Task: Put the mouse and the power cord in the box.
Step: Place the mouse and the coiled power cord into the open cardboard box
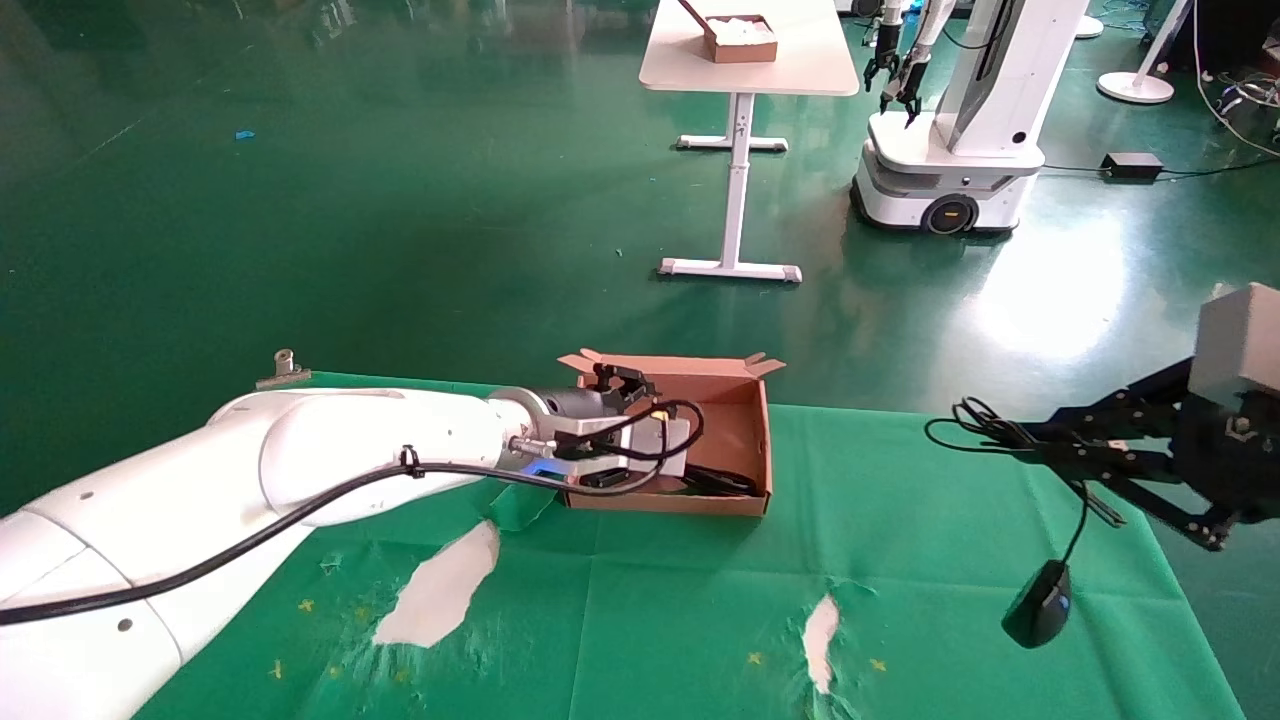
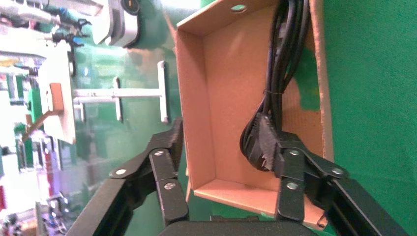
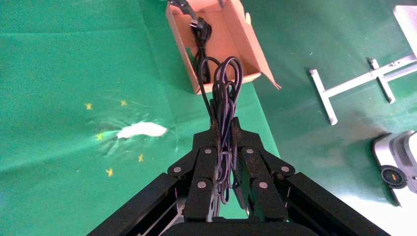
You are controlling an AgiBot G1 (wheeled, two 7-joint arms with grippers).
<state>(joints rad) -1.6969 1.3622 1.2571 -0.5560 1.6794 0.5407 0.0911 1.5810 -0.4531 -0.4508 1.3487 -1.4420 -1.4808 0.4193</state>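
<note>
The brown cardboard box (image 1: 765, 440) (image 2: 221, 98) (image 3: 231, 29) sits on the green cloth with its flaps up at the far side. The black power cord (image 1: 720, 482) (image 2: 280, 59) (image 3: 201, 34) lies inside, along the near wall. My left gripper (image 1: 625, 430) (image 2: 221, 140) is open at the box's left end. One finger is outside the far wall; the other is inside, against the cord's plug end. My right gripper (image 1: 1010, 440) (image 3: 223, 128) is shut on the mouse's bundled thin cable (image 1: 975, 425) (image 3: 223, 83). The black mouse (image 1: 1040, 603) hangs low from it near the table's right edge.
The cloth has torn white patches (image 1: 440, 585) (image 1: 820, 630) in front of the box. A metal clip (image 1: 285, 367) sits at the table's far left edge. Across the green floor stand a white table (image 1: 745, 70) with a small box and another robot (image 1: 950, 150).
</note>
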